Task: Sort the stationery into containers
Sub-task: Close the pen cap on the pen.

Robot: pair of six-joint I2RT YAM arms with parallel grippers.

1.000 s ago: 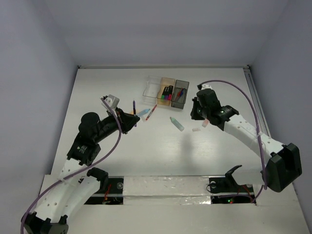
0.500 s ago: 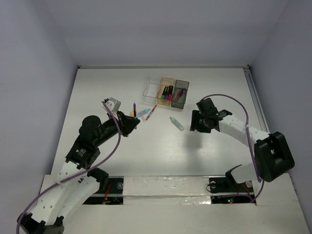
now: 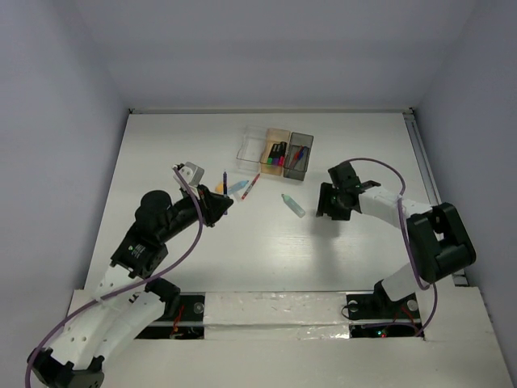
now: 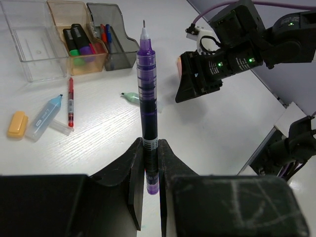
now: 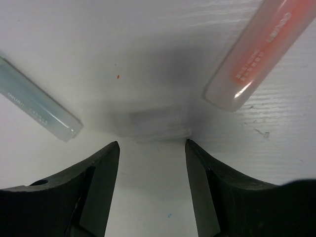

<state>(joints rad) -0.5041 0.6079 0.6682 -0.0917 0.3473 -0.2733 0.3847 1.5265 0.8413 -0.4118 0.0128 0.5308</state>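
Clamped in the left end effector [image 4: 150, 148], jaws tight on the lower barrel: a purple pen [image 4: 147, 94], tip up and tilted away, raised above the surface [image 3: 178, 145] short of the boxes.

Three boxes in a row at the far middle of the surface, sides touching: clear box [image 3: 252, 149], tan box [image 3: 279, 135], grey box [image 3: 296, 171]. In the tan one, dark markers [image 4: 79, 39] with green, purple and pink ends. In the grey one, red and blue pens [image 4: 104, 33], leaning on end.

Loose on the surface just before the boxes: a red pen [image 4: 70, 101], beside it a light-blue marker [image 4: 45, 113] with a clear cap [image 4: 58, 127] against its side, then an orange piece [image 4: 17, 123]. Farther right, apart from these, a pale green marker [image 3: 293, 204].

Down close to the surface, right of that marker: the right end effector [image 5: 150, 148], jaws apart, gripping nothing. Just ahead of the fingertips [image 5: 103, 168], in line with the gap, a small clear piece [image 5: 158, 129], blurred, apparently touching neither finger. Near it on one side, a pink marker [image 5: 261, 47] lying flat; on the other, one end of the pale green marker.
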